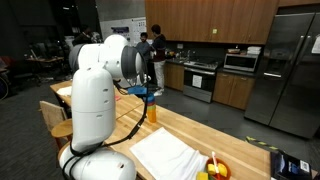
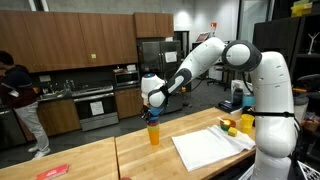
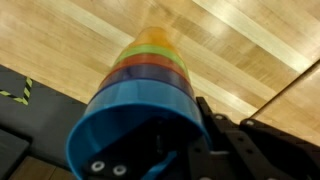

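one blue cup (image 3: 130, 125) fills the wrist view, its rim pinched by the end effector (image 2: 152, 103), whose fingers are pressed nearly together on it. below it the stack (image 3: 152, 62) (orange, green and red bands showing) runs down to the tabletop (image 3: 255, 45), near its edge in both exterior views. the blue cup looks nested on top, so the step in hand reads as seating or lifting it. either way, the next move calls for a straight vertical path, or the stack may tip. beyond stands a fridge (image 1: 290, 70).
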Action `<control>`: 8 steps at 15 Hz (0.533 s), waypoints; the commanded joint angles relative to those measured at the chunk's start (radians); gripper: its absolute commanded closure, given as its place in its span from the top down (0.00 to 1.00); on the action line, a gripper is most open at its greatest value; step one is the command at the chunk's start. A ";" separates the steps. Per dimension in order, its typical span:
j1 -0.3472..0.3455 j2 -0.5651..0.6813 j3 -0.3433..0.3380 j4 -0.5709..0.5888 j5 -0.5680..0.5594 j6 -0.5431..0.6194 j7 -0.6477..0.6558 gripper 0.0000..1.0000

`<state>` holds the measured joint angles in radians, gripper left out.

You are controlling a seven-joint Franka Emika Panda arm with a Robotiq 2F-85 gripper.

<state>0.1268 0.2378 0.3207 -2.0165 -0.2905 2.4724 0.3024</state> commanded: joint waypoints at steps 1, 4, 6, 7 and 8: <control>0.037 -0.146 -0.071 -0.223 0.069 0.208 -0.007 0.03; 0.045 -0.189 -0.093 -0.305 0.106 0.293 -0.028 0.03; 0.044 -0.200 -0.096 -0.333 0.139 0.325 -0.056 0.03; 0.043 -0.201 -0.096 -0.337 0.157 0.330 -0.071 0.03; 0.042 -0.198 -0.096 -0.338 0.178 0.336 -0.091 0.03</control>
<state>0.1525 0.0737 0.2440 -2.3105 -0.1758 2.7866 0.2680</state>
